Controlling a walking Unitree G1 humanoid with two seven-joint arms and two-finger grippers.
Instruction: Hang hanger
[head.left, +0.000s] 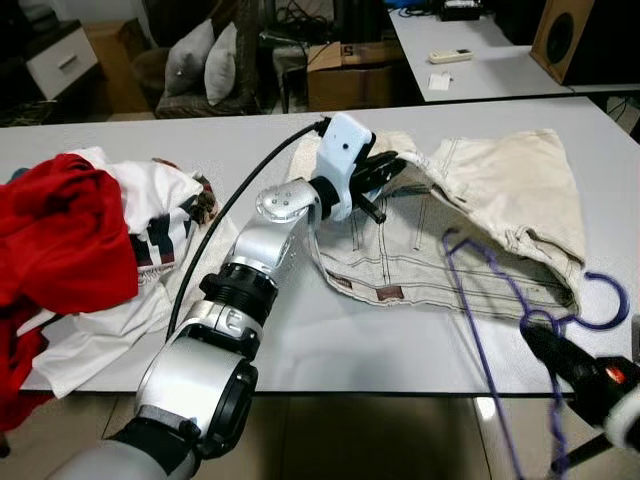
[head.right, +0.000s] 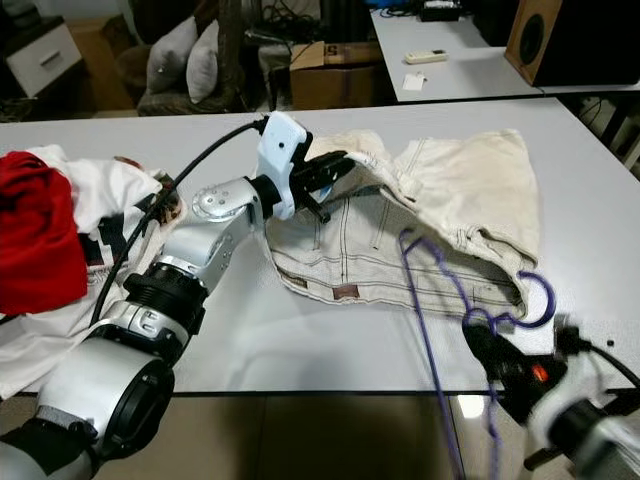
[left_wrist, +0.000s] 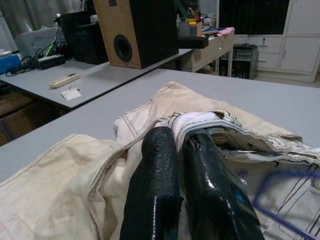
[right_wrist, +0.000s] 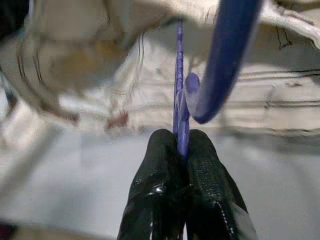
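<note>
Surface: grey, carrying cream jeans at centre-right and a red and white clothes pile at left.
Hanger: purple wire, held in the air partly in front of the jeans, hook toward the right edge.
Right gripper: jaws clamped on the hanger just below the hook.
Left gripper: jaws together, pinching the jeans' waistband.

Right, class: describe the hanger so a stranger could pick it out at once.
Find the long grey table, then the cream trousers spread across its right half. In front of their near edge hangs the hanger, a thin wire frame pinched at its neck by the right gripper. It is the only purple thing there, with a curled hook.
</note>
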